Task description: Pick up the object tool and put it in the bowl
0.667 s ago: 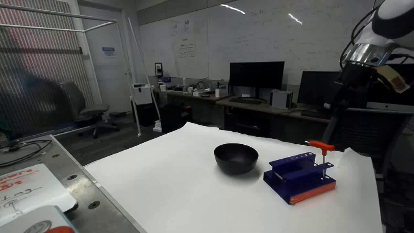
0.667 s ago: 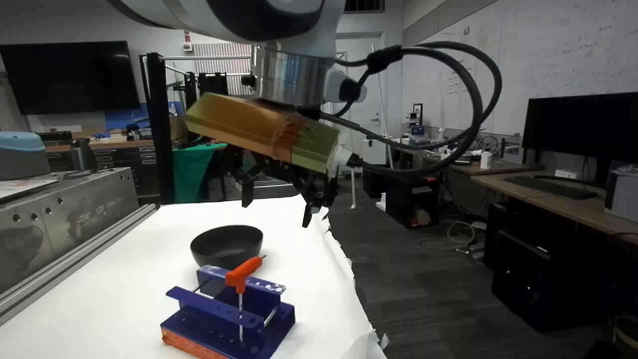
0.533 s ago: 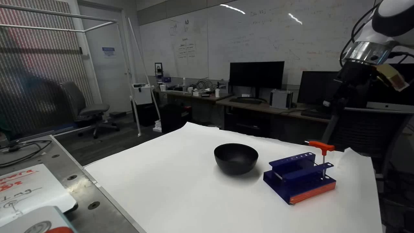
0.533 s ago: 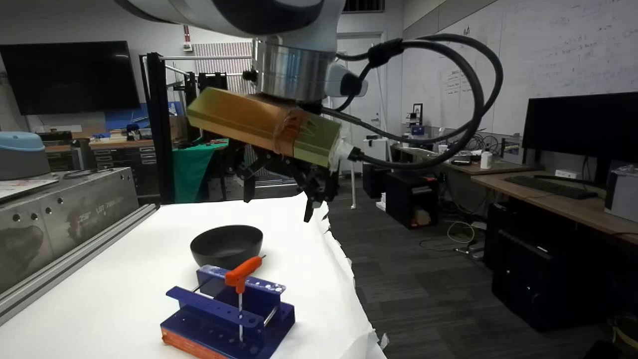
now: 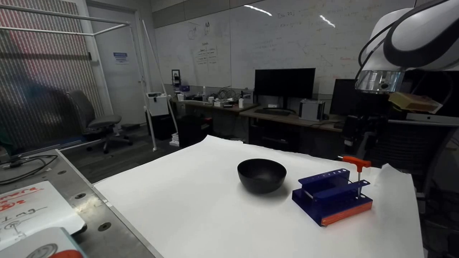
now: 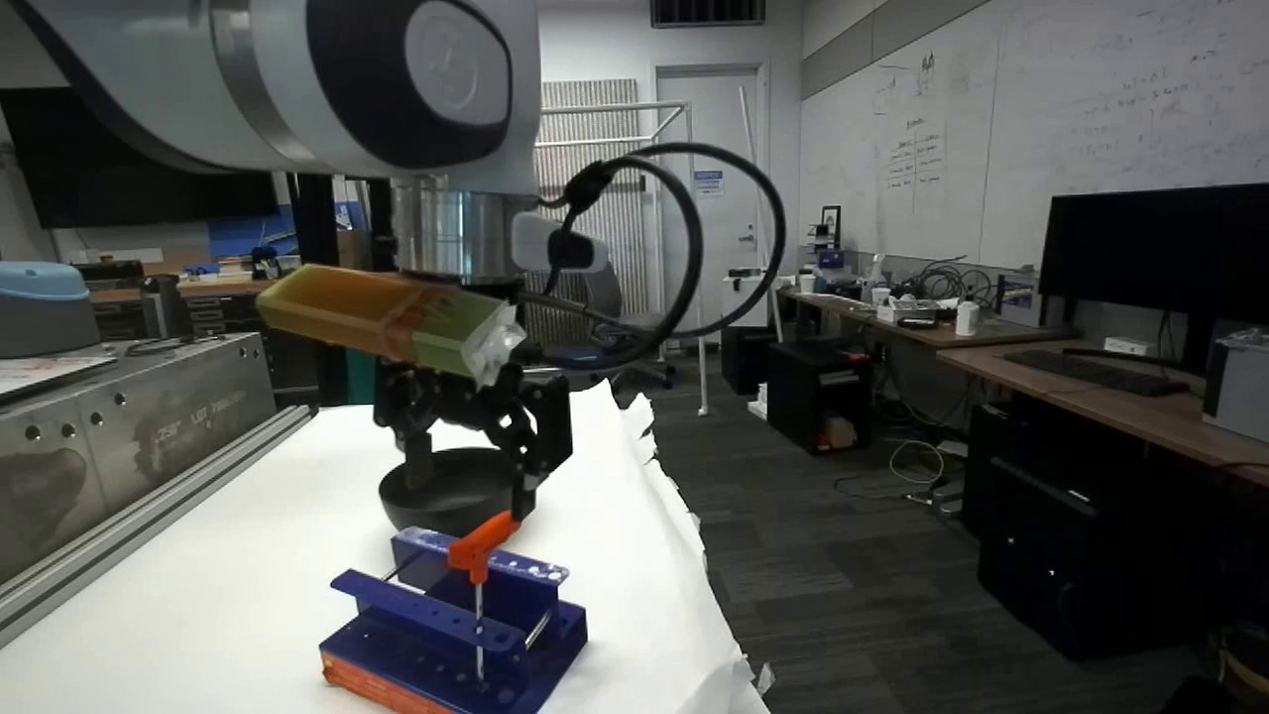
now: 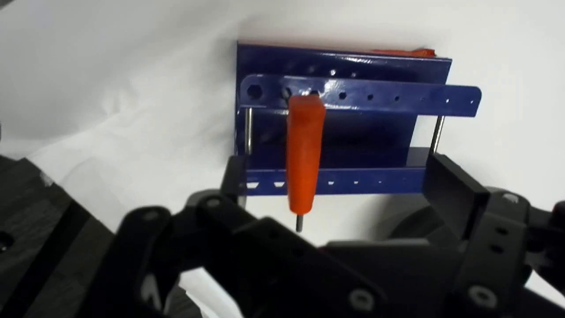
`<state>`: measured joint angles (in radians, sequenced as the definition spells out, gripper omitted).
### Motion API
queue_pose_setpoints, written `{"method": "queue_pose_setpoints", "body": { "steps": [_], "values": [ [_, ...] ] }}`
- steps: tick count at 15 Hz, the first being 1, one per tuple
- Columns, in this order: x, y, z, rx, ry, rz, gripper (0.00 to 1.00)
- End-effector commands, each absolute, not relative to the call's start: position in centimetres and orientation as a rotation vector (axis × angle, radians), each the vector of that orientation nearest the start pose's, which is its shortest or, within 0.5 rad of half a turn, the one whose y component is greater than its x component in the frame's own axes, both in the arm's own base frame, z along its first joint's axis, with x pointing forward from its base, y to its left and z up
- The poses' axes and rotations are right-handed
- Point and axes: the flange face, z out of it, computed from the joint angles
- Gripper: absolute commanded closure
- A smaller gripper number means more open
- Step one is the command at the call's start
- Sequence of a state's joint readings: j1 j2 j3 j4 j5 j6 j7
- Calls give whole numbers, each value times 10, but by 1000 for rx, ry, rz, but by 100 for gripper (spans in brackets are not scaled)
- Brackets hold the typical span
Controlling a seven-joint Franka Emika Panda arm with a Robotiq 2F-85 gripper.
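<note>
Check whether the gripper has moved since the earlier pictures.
Yes: in an exterior view, the gripper has come down and leftward in the picture, closer to the blue rack, which has stayed put.

In an exterior view I see two light streaks (image 5: 257, 9) on the whiteboard (image 5: 247, 43); a desk (image 5: 276, 117) and computer monitor (image 5: 285, 82) stand in front of it, a door (image 5: 114, 84) and swivel chair (image 5: 104, 120) camera-left of it, dark carpet (image 5: 118, 161) below it.
</note>
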<state>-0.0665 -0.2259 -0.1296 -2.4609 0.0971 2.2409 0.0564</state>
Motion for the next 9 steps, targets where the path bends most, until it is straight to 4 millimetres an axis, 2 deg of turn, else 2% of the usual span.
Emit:
{"method": "queue_pose_setpoints", "body": {
  "steps": [1, 2, 3, 5, 9],
  "values": [
    [458, -70, 370, -3017, 520, 125, 0],
    [459, -68, 367, -3023, 523, 166, 5],
    [459, -68, 363, -3028, 522, 201, 27],
    [459, -70, 358, -3031, 539, 252, 30],
    [459, -77, 355, -3047, 555, 279, 62]
  ]
}}
